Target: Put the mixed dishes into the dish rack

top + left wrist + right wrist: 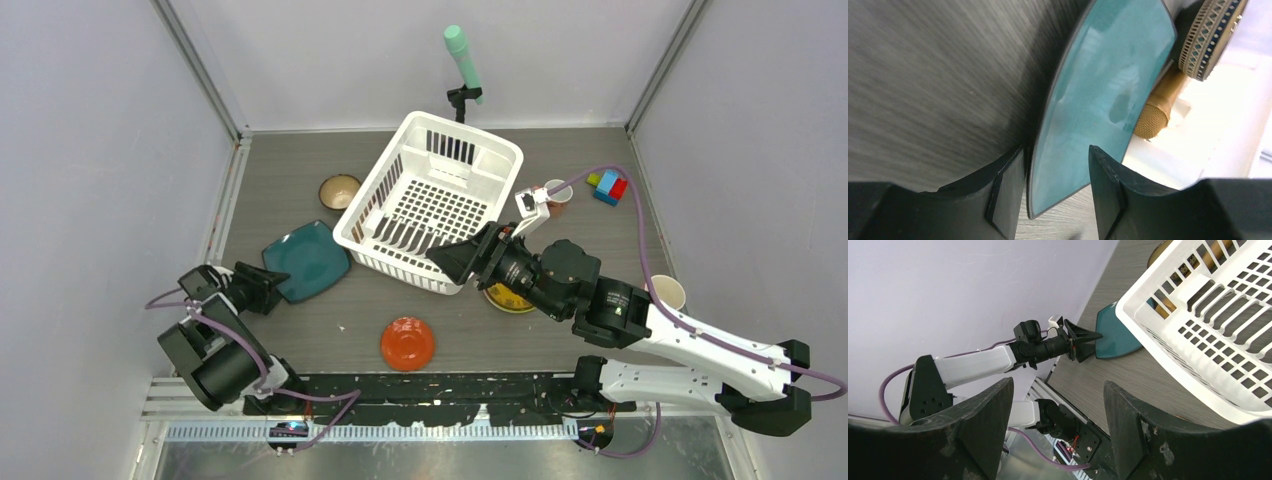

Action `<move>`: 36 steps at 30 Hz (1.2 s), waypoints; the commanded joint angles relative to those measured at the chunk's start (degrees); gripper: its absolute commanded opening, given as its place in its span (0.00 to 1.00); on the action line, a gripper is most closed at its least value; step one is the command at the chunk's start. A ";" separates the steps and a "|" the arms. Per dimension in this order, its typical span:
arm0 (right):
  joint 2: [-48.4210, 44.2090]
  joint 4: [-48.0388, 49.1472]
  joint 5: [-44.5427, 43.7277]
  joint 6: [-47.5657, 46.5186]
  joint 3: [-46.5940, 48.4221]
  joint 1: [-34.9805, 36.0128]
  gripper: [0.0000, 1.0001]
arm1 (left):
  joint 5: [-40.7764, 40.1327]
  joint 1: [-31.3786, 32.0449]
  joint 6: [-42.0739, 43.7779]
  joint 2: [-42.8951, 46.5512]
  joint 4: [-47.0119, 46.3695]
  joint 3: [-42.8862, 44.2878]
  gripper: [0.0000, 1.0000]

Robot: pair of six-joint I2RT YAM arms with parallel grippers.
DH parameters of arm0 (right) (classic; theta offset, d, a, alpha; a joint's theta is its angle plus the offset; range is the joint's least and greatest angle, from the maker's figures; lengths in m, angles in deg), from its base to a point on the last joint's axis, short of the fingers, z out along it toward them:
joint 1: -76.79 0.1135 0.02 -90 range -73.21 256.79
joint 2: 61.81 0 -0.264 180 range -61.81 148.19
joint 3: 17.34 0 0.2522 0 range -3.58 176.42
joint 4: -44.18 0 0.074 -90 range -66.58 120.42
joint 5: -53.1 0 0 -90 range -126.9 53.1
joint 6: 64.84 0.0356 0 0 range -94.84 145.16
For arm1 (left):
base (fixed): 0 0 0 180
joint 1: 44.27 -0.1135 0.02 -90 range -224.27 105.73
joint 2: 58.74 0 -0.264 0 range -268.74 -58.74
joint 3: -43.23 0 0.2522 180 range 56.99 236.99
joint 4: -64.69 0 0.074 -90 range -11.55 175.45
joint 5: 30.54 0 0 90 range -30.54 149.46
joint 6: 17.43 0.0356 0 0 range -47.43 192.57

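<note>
From above I see the dish rack (497, 152) open, so a gripper can go down into it. My right arm (600, 300) lies across its near right side and partly covers the yellow patterned plate (506, 300). The table (345, 310) is bare between dark teal plate (310, 255) and red-orange dish (407, 343)

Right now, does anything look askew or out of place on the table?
Only the rack: it sits turned diagonally to the table edges, and it is empty. Nothing looks spilled or broken.
</note>
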 commanded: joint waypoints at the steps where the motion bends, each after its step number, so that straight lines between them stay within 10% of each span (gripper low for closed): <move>1: 0.01 3.16 -0.02 -0.32 1.05 -0.10 0.72 | 6.03 0.25 -2.71 -5.59 -9.53 -1.28 0.51; 8: 0.19 3.27 0.90 0.26 2.99 -0.12 0.72 | 6.56 0.26 -4.08 -8.64 -12.13 -2.15 0.52; 13: -0.28 3.16 0.66 1.07 2.96 -0.10 0.72 | 6.09 0.27 -4.07 -11.13 -12.04 -0.98 0.00; 26: 4.29 -1.22 -2.30 4.14 4.20 -0.10 0.70 | -9.34 1.12 3.70 18.38 21.18 12.79 0.00; 36: 9.41 -5.23 -1.12 5.09 7.09 -1.09 0.70 | -3.47 1.46 -5.39 24.58 20.04 16.54 0.00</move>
